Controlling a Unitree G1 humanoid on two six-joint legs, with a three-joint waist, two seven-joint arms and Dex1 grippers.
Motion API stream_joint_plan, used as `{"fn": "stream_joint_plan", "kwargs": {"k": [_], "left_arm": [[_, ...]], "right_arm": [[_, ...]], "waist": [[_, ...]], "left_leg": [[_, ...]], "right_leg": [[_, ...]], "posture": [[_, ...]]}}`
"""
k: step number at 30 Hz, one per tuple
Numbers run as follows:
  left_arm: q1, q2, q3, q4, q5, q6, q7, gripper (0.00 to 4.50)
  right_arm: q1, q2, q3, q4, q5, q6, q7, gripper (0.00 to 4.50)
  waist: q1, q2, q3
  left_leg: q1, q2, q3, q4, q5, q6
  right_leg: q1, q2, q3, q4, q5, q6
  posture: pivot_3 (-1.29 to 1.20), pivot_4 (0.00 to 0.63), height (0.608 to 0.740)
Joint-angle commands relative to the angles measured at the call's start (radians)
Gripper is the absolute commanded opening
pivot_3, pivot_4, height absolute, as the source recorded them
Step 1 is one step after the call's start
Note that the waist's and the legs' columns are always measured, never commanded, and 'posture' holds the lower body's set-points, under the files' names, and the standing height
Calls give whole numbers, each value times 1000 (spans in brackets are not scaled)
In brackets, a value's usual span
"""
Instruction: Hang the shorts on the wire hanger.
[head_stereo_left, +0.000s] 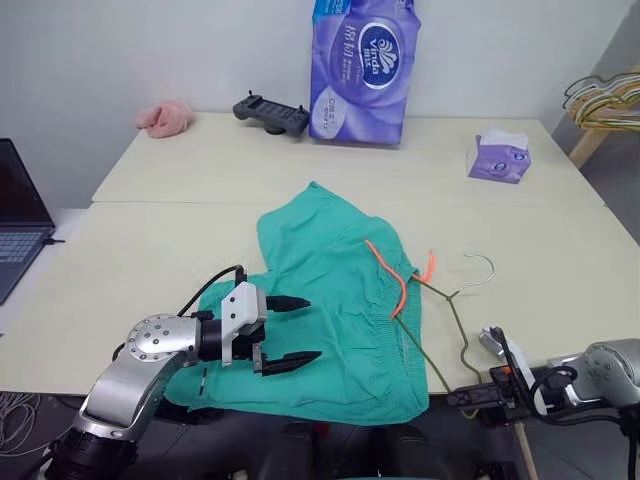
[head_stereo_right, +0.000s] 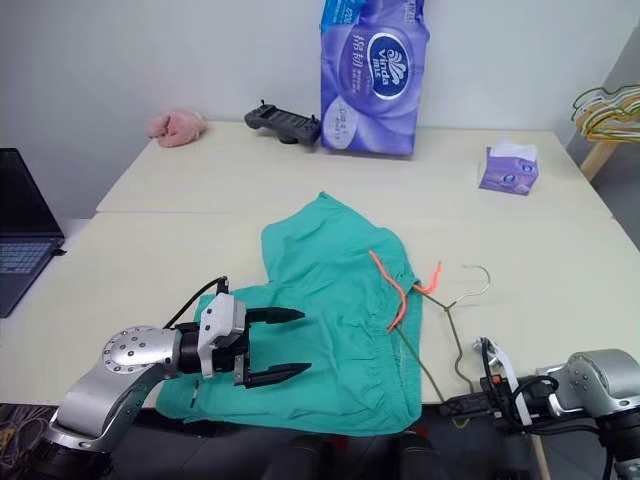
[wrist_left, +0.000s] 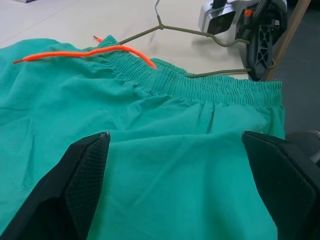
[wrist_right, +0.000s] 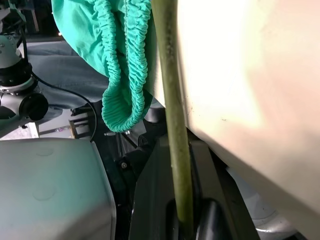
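Olive wire hanger (wrist_right: 172, 100) pinched in right claw (wrist_right: 182, 220).

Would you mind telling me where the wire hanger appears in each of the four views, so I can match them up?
Left eye view: wire hanger, right of the shorts, hook toward the far side.
Right eye view: same place.
Left wrist view: beyond the waistband, upper middle.
Right wrist view: a thick olive wire running up the centre, clamped in the right tool.
Shared landmark: the shorts' gathered elastic waistband.

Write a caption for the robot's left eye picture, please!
Open left gripper hovers over teal shorts while the right gripper, shut, pinches the wire hanger at the table edge.
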Motion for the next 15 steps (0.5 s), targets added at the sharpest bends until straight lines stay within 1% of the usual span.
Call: {"fn": "stream_joint_plan", "kwargs": {"k": [1,7,11,13,15], "left_arm": [[-8,3,17,-23,-1,-20,-4,4475],[-17,4,16,-25,-2,-13,-4,4475],[-51,8,18,6,8,-22,-17,4475],[-124,8,16,74,30,-48,-33,4475],[-252,1,14,190,57,-75,-46,4475]], "right_arm": [[-54,0,-37,40,-37,-40,-42,0],[-66,-2,-41,32,-83,-136,-68,0],[-125,-15,-46,41,-128,-220,-82,0],[-171,-15,-41,45,-164,-268,-104,0],[-235,-14,-39,36,-184,-303,-118,0]], "waist": [[-9,0,0],[-14,-2,-2],[-21,-6,-5],[-27,-9,-6],[-35,-11,-6]], "left_leg": [[0,0,1,0,1,1],[1,0,4,0,5,7],[2,0,4,0,6,7],[2,0,5,0,6,7],[2,1,5,0,9,6]], "right_leg": [[0,0,1,0,2,0],[0,0,3,-1,5,-2],[0,1,4,-1,7,0],[0,1,5,-1,8,0],[0,2,5,-2,9,-2]], "posture": [[142,107,740],[136,98,740],[125,95,740],[125,95,740],[118,91,740]]}}
